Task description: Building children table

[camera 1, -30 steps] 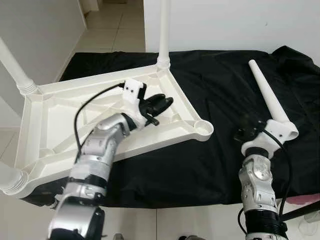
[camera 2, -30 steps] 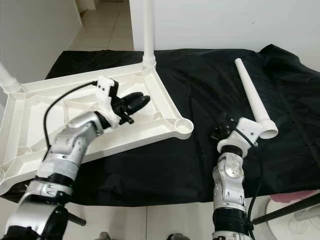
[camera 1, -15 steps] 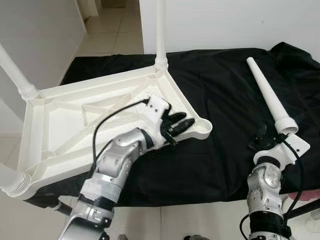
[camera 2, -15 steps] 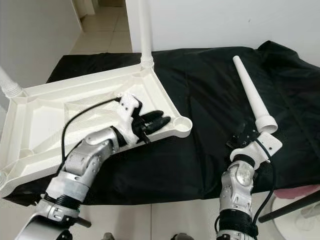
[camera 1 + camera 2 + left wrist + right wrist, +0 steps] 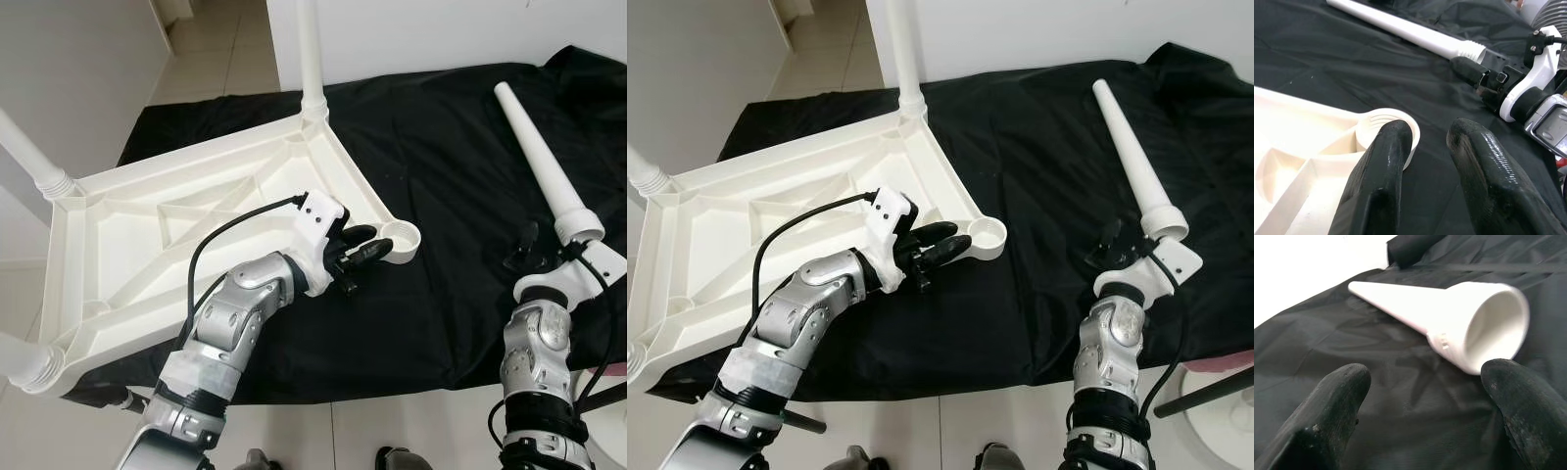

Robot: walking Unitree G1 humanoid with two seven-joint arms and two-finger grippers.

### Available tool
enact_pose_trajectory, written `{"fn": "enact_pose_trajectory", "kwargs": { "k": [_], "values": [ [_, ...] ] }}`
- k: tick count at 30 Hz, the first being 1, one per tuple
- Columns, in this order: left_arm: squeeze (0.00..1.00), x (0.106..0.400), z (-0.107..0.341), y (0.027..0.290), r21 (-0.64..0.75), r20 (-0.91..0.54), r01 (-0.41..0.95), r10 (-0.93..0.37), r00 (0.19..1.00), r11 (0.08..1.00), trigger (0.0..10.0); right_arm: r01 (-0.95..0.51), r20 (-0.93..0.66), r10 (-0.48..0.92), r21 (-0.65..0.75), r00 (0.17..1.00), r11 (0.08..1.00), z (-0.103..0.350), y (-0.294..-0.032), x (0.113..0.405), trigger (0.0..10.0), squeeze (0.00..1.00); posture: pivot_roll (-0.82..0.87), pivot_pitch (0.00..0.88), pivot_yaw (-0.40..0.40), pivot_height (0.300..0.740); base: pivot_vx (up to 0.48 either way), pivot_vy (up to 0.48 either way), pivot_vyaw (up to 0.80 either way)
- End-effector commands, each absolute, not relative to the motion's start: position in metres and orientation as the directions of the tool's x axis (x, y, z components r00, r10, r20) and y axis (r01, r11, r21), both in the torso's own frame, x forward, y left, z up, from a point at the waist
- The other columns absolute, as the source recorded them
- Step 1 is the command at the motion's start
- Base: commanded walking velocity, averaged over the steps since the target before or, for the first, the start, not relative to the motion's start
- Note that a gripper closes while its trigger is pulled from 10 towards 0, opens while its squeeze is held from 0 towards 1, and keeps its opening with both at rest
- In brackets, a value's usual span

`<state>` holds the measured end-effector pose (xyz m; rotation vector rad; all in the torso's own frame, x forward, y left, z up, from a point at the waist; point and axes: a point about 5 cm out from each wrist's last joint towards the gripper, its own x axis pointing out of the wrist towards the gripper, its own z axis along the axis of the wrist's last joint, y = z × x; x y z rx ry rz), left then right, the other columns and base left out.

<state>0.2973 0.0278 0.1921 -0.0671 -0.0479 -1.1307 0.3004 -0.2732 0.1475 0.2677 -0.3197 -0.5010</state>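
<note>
Both grippers stand with fingers spread, holding nothing: the left gripper (image 5: 364, 245) hovers at the empty corner socket (image 5: 400, 238) of the upturned white tabletop (image 5: 118, 255), the right gripper (image 5: 1420, 423) just short of the loose white leg (image 5: 539, 162) lying on the black cloth (image 5: 441, 176).

Bright, even daylight, sharp in both head views. The black cloth (image 5: 451, 196) swallows shadows; the white tabletop (image 5: 147, 235) shows soft shading. In wrist views, near fingers (image 5: 1376, 186) blur, slightly glossy.
</note>
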Motion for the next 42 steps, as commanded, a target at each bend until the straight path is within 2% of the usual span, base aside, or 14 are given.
{"fn": "enact_pose_trajectory", "kwargs": {
  "k": [1, 6, 14, 17, 28, 42],
  "values": [
    [0.00, 0.295, 0.190, 0.030, -0.027, 0.054, 0.904, -0.902, 0.428, 0.427, 10.0, 0.412, 0.222, -0.497, 0.336, 0.839, 0.847, 0.143, -0.271, 0.301, 10.0, 0.00, -0.01, 0.161, 0.154, 0.740, 0.000, 0.000, 0.00],
    [0.00, 0.292, 0.190, 0.034, -0.031, 0.035, 0.901, -0.900, 0.434, 0.433, 10.0, 0.322, 0.268, -0.406, 0.307, 0.874, 0.896, 0.155, -0.269, 0.311, 10.0, 0.00, 0.02, 0.175, 0.164, 0.740, 0.000, 0.000, 0.00],
    [0.00, 0.291, 0.190, 0.035, -0.030, 0.029, 0.898, -0.898, 0.439, 0.439, 10.0, 0.306, 0.295, -0.391, 0.294, 0.872, 0.905, 0.161, -0.270, 0.315, 10.0, 0.00, 0.02, 0.177, 0.164, 0.740, 0.000, 0.000, 0.00],
    [0.00, 0.287, 0.190, 0.037, -0.029, 0.020, 0.896, -0.895, 0.445, 0.444, 10.0, 0.282, 0.356, -0.367, 0.269, 0.859, 0.921, 0.172, -0.264, 0.314, 10.0, 0.00, 0.03, 0.182, 0.153, 0.740, 0.000, 0.000, 0.00],
    [0.00, 0.284, 0.189, 0.040, -0.039, 0.011, 0.889, -0.890, 0.456, 0.455, 10.0, 0.309, 0.397, -0.409, 0.292, 0.822, 0.905, 0.176, -0.264, 0.305, 10.0, 0.00, 0.04, 0.187, 0.145, 0.740, 0.000, 0.000, 0.00],
    [0.00, 0.279, 0.187, 0.042, -0.044, -0.009, 0.895, -0.896, 0.444, 0.444, 10.0, 0.326, 0.367, -0.436, 0.324, 0.822, 0.888, 0.174, -0.268, 0.304, 10.0, 0.00, 0.04, 0.199, 0.142, 0.740, 0.000, 0.000, 0.00]
  ]
}}
